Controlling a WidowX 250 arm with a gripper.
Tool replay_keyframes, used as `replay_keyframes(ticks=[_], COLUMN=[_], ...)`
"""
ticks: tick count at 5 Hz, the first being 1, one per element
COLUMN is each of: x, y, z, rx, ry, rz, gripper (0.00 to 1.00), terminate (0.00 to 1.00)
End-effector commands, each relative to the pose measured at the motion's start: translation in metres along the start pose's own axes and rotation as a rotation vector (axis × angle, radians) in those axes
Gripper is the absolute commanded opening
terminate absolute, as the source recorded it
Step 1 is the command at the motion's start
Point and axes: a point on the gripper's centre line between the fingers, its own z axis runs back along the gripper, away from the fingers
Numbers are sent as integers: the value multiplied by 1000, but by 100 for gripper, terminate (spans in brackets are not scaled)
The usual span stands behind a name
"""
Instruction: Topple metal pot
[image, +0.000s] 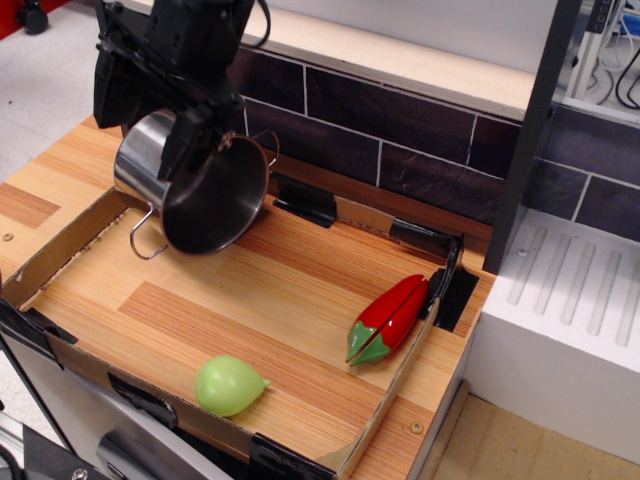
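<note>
The metal pot (215, 195) lies tipped on its side at the back left of the wooden tray (250, 310). Its open mouth faces front right and shows the dark inside. One wire loop handle (148, 238) hangs at the lower left of the rim. The other handle (262, 140) sticks up at the top right. My black gripper (190, 135) hangs over the pot from the upper left, with a finger against the top of the rim. The pot and the gripper body hide the gap between the fingers.
A red toy pepper (390, 318) lies at the tray's right side. A green toy vegetable (230, 385) lies near the front edge. A low cardboard rim (60, 255) borders the tray. A dark tiled wall (400, 130) stands behind. A black post (535, 130) and a white unit (560, 310) stand to the right.
</note>
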Motion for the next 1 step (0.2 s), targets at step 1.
replay_keyframes(ticks=[1], x=[3], y=[16], z=[35], rx=[-16], ry=[-148], rz=[12], gripper=[100], terminate=[100])
